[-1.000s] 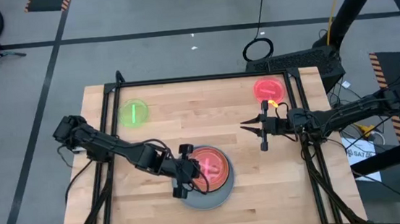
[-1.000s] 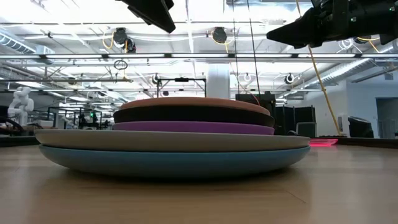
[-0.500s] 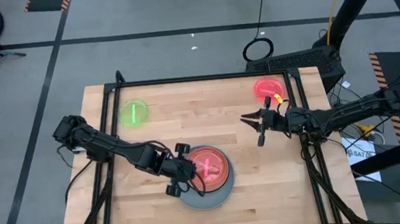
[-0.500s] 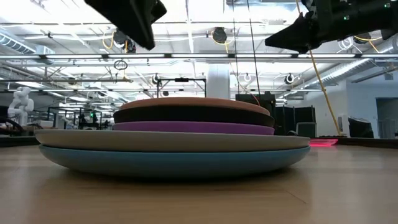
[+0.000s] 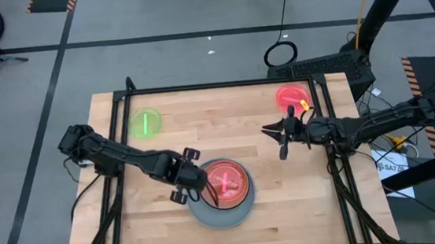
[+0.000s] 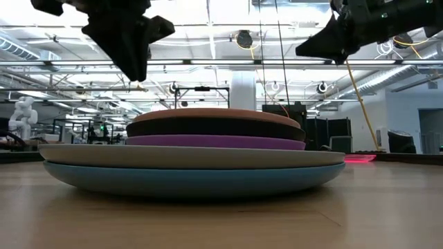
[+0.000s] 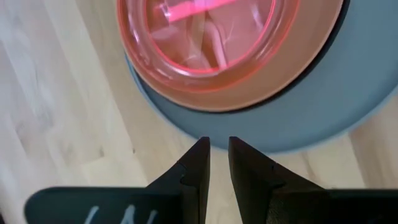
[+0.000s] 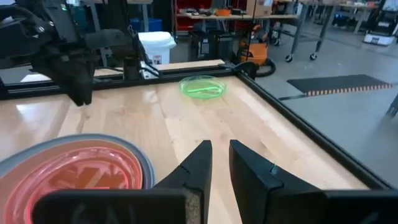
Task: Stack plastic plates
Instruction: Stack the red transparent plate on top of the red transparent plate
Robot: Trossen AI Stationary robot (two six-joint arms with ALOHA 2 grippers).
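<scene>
The plate stack (image 5: 221,194) sits near the table's front middle. In the low view it shows blue (image 6: 187,181) at the bottom, then grey, purple, black and tan-orange (image 6: 214,115). A translucent red-pink plate (image 5: 227,179) lies on top. My left gripper (image 7: 219,144) hovers over the stack's left rim, its fingers nearly together, touching nothing. My right gripper (image 5: 266,129) hangs in the air to the right of the stack, also shut and empty. A neon green plate (image 5: 146,122) and a second red-pink plate (image 5: 292,97) lie flat on the table.
A black frame (image 5: 214,85) runs along the table's edges. Bare wood lies between the stack and the two loose plates. The green plate is near the far-left corner and the red-pink one near the far-right corner, close behind my right gripper.
My left gripper has drawn back from over the stack toward the table's left and far edges and now hovers at the stack's left rim. The red-pink plate stays on top of the stack. My right gripper has drifted slightly toward the far edge.
</scene>
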